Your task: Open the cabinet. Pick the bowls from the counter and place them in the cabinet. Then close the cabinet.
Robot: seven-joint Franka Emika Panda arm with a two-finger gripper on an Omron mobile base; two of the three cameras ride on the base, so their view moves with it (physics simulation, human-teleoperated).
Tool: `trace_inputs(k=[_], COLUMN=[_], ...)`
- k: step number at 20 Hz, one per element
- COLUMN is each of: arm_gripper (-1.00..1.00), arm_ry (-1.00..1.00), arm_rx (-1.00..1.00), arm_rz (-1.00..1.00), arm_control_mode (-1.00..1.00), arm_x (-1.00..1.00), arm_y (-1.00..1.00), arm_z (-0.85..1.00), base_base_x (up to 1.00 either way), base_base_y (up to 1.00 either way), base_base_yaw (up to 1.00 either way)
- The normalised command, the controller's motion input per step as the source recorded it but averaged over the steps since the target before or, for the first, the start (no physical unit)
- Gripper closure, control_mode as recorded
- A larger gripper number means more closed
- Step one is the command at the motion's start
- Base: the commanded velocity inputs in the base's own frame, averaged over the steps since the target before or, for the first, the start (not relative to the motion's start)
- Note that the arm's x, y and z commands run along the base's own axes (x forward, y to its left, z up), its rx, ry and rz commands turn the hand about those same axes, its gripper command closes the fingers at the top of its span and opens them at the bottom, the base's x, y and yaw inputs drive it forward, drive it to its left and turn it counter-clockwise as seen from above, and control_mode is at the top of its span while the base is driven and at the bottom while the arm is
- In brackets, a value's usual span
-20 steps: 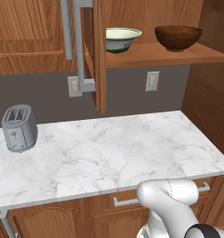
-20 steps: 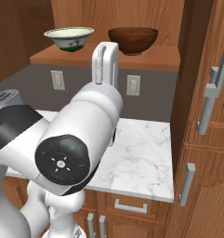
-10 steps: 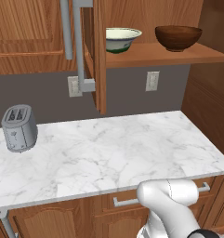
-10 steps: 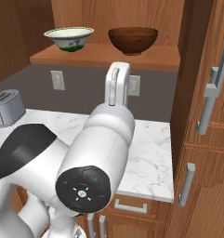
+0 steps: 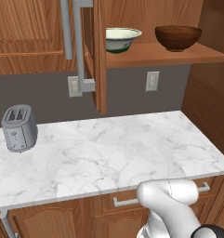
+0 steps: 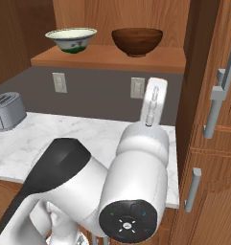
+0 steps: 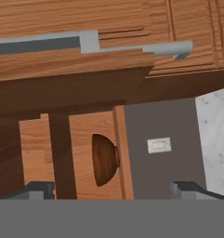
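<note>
Nearest the base, the robot's smooth white arm (image 6: 136, 167) with its dark glossy joint rises in front of the desk (image 5: 113, 153), a wide white marble slab with grey veins and a thin pale edge; its surface lies bare across the middle and right, with room to move there. Under the desk edge sit reddish wooden drawer fronts with a horizontal grey handle (image 5: 127, 201). At the desk's far left stands a rounded grey metal toaster (image 5: 19, 128), well apart from everything else. Behind the desk runs a flat grey wall with pale outlet plates (image 5: 152, 81). Above it hangs the cabinet (image 5: 99, 56), of reddish-brown panelled wood, its doors swung open; the left door stands edge-on with its long grey bar handle (image 5: 79, 42) jutting out over the desk, an obstacle at that height. On the cabinet's wooden shelf (image 5: 178, 55) rest the bowls, near each other but apart: the round cream bowl (image 5: 121, 39) with a greenish outside to the left, and the dark glossy brown bowl (image 5: 178, 37) to the right. In the hand view the pincer (image 7: 118, 188) stands with its two dark tips wide apart, holding nothing, aimed toward the brown bowl and the shelf.
</note>
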Motion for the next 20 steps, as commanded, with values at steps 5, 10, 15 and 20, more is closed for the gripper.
trace_inputs(k=[5,10,15,20], arm_gripper=[-1.0,-1.0,-1.0,-1.0], arm_ry=[0.0,0.0,0.0,0.0], arm_rx=[0.02,0.02,0.05,0.04], arm_rz=[0.05,0.08,0.13,0.09], arm_control_mode=[-1.0,-1.0,-1.0,-1.0], arm_x=[-0.47,-0.54,-0.23,-0.24], arm_y=[-0.2,-0.21,-0.46,-0.42], arm_z=[-0.16,-0.03,0.02,0.21], base_base_x=[0.0,0.0,0.0,0.0], base_base_y=[0.0,0.0,0.0,0.0], base_base_yaw=[0.0,0.0,0.0,0.0])
